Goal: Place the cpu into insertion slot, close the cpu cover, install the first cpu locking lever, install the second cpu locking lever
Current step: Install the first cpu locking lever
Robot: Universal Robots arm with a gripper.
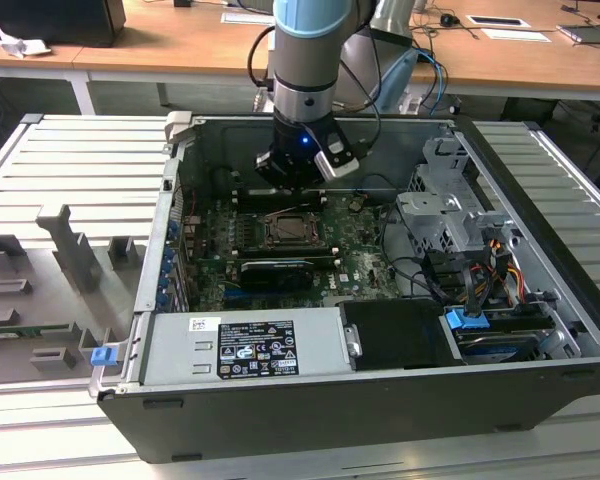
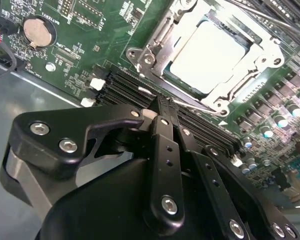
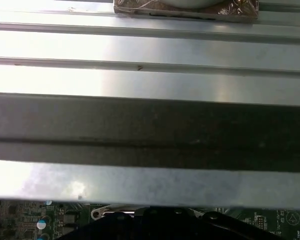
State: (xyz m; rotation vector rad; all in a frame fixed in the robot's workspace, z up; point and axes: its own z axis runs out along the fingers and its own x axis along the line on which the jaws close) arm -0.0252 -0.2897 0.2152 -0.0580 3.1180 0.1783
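1. Gripper (image 1: pixel 298 183) hangs inside the open computer case (image 1: pixel 540 300), above the green motherboard (image 1: pixel 365 262), just behind the insertion slot (image 1: pixel 294 231).
2. In the second wrist view, fingers (image 2: pixel 162 122) pressed together, holding nothing.
3. Cpu (image 2: pixel 207 55) seated in the slot; cpu cover (image 2: pixel 262 70) lies flat around it.

An open computer case (image 1: pixel 380 390) lies on the ribbed metal table (image 1: pixel 70 170).

Lab: robot arm (image 1: pixel 310 60), open PC (image 1: pixel 380 300)
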